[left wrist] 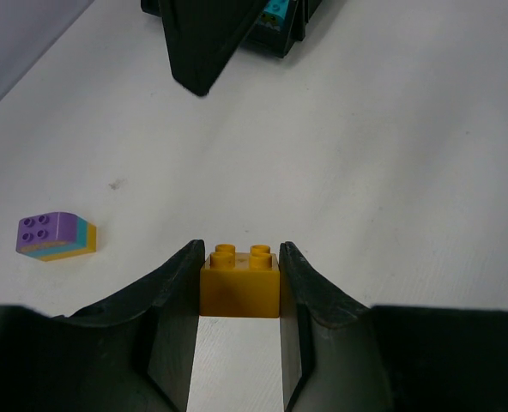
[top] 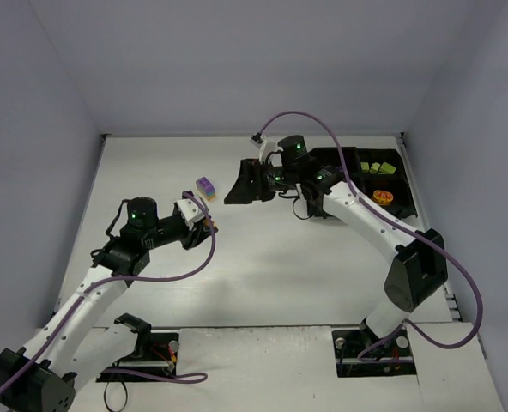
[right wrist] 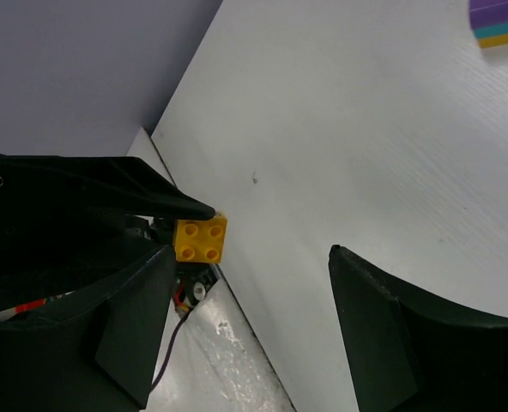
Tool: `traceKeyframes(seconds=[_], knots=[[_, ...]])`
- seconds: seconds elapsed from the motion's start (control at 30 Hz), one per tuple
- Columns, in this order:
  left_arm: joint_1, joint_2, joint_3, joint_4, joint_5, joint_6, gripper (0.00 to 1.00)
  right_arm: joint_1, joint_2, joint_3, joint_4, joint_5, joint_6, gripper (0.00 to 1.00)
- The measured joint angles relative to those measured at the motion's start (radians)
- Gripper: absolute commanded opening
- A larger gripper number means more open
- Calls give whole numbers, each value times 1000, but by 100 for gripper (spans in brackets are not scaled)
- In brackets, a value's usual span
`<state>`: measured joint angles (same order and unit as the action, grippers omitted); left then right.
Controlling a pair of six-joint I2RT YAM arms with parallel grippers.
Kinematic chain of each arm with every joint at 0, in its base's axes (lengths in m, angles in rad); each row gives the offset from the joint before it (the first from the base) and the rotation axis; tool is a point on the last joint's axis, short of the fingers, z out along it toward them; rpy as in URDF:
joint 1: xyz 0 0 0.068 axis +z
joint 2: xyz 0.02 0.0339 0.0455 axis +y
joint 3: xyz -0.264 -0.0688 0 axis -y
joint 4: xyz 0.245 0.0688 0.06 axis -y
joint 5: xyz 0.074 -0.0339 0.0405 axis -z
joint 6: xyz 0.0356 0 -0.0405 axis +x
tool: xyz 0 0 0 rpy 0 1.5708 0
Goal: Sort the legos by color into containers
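Note:
My left gripper (top: 206, 220) is shut on an orange brick (left wrist: 239, 281), held just above the table; the brick also shows in the right wrist view (right wrist: 201, 239). A stack of purple, cyan and orange pieces (top: 205, 187) lies on the table to its far left, seen in the left wrist view (left wrist: 55, 236) and the right wrist view (right wrist: 497, 21). My right gripper (top: 242, 186) is open and empty, hovering between the stack and the black tray (top: 402, 206). The tray holds lime green bricks (top: 375, 169), an orange piece (top: 383, 196) and a cyan brick (left wrist: 275, 10).
Grey walls enclose the white table at the back and both sides. The right arm reaches across the tray's left half and hides those compartments. A purple cable loops over the right arm.

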<state>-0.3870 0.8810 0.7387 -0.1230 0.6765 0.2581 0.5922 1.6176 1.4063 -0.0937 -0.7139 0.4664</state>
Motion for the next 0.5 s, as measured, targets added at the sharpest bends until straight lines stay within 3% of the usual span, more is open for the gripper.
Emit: traceKeyframes(seconds=[0.5], knots=[[-7, -28, 0, 13, -2, -1, 2, 122, 89, -6, 137, -62, 110, 68]])
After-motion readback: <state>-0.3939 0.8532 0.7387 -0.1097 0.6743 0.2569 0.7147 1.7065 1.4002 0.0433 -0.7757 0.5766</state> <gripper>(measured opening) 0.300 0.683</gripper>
